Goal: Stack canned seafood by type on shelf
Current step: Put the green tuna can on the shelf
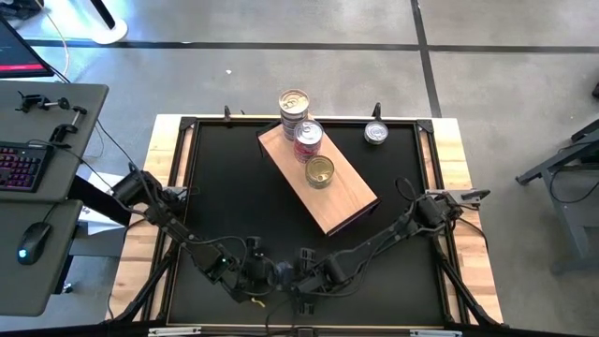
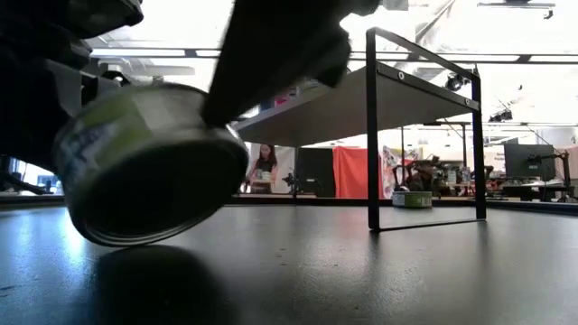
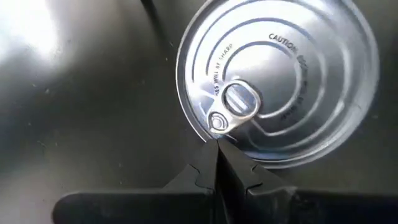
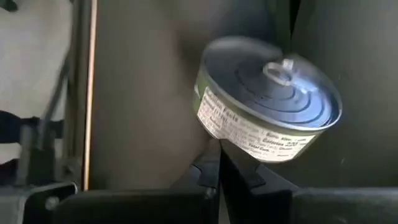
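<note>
A tin with a silver pull-tab lid (image 3: 280, 74) and a green-and-white label (image 2: 149, 167) sits tilted near the table's near edge, between my two grippers. My left gripper (image 3: 216, 142) is shut at the lid's rim by the pull tab. My right gripper (image 4: 214, 149) is shut at the tin's side wall on the opposite side. In the high view the arms hide this tin. On the shelf (image 1: 346, 201) stand a gold-lidded tin (image 1: 320, 171), a red-labelled tin (image 1: 308, 139) and, at its far end, a stack of tins (image 1: 294, 105). My left gripper's shut fingertips meet the lid's rim (image 3: 214, 127) right beside the pull tab's rivet end, slanting down from the near left. Whether they pinch anything there, I cannot tell. My right gripper's shut fingertips lie against the bottom of the labelled side wall (image 4: 217, 134), on the side away from the tab. The tin is tipped, its lid facing away from these fingers. In the low view its underside (image 2: 153, 203) shows.
A single silver tin (image 1: 376, 134) rests on the black table (image 1: 225, 187) right of the shelf's far end. The shelf is a board on thin black legs (image 2: 372, 135). Wooden rails (image 1: 168, 159) edge the table.
</note>
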You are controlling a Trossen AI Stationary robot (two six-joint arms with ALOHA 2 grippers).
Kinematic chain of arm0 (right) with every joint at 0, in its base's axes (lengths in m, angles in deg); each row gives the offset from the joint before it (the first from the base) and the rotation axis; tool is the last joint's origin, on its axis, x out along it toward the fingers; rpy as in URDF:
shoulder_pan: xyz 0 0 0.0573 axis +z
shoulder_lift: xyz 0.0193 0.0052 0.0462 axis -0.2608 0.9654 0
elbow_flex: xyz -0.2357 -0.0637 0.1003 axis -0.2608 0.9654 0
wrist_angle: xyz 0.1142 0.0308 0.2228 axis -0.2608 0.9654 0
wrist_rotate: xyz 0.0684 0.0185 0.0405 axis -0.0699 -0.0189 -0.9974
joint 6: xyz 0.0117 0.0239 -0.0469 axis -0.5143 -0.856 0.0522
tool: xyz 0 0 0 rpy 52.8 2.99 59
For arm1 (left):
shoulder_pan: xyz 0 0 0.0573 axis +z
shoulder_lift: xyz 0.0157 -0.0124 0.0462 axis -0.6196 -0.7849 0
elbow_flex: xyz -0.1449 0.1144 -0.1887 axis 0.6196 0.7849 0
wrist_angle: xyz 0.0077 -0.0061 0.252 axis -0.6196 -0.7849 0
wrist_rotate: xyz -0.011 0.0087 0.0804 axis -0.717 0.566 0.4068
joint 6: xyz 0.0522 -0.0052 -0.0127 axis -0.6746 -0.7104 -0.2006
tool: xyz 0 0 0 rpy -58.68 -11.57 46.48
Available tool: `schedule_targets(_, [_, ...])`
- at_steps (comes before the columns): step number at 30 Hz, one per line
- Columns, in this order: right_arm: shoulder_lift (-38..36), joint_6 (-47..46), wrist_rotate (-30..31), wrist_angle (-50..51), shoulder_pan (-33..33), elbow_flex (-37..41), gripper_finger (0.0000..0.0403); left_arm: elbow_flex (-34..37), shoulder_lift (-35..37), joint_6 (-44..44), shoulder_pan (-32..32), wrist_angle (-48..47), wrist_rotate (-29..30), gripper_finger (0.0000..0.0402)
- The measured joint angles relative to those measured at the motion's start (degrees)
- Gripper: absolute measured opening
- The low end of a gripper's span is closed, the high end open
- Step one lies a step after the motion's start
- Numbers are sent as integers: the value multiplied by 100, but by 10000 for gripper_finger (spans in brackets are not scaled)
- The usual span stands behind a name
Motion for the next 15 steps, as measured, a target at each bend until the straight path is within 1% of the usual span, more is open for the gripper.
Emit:
schedule_targets(8, [-2, 110, 342, 11, -23, -292, 0, 7, -10, 46, 0, -4, -45, 0])
schedule_targets(15, [-2, 218, 341, -75, -115, -302, 0, 7, -10, 360, 0, 3, -6, 0])
